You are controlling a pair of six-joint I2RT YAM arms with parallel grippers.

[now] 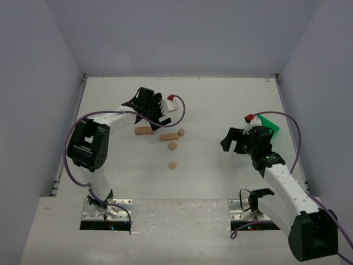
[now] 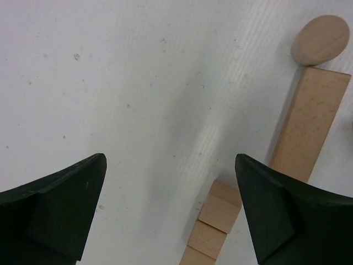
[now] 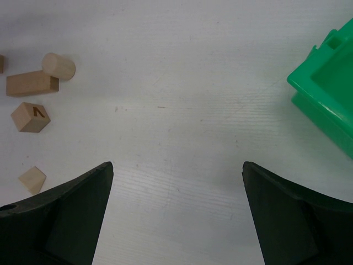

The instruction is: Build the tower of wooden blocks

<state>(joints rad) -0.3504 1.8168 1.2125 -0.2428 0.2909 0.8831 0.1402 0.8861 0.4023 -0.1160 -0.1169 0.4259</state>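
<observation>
The wooden blocks lie loose on the white table, none stacked. A short row of small cubes (image 1: 143, 131) (image 2: 218, 220) sits beside the inner edge of my left gripper's right finger. Beyond it lie a long bar (image 1: 169, 136) (image 2: 311, 124) and a cylinder (image 1: 181, 132) (image 2: 321, 40). Two single cubes (image 1: 172, 146) (image 1: 172, 165) rest nearer the arms. My left gripper (image 1: 157, 122) (image 2: 170, 159) hovers open over bare table, holding nothing. My right gripper (image 1: 234, 144) (image 3: 177, 164) is open and empty too, with the bar (image 3: 32, 83), the cylinder (image 3: 58, 66) and two cubes (image 3: 30, 117) (image 3: 32, 179) off to its left.
A bright green plastic bin (image 1: 270, 123) (image 3: 328, 94) stands at the right, just behind the right gripper. Grey walls enclose the table on three sides. Both arm bases are bolted at the near edge.
</observation>
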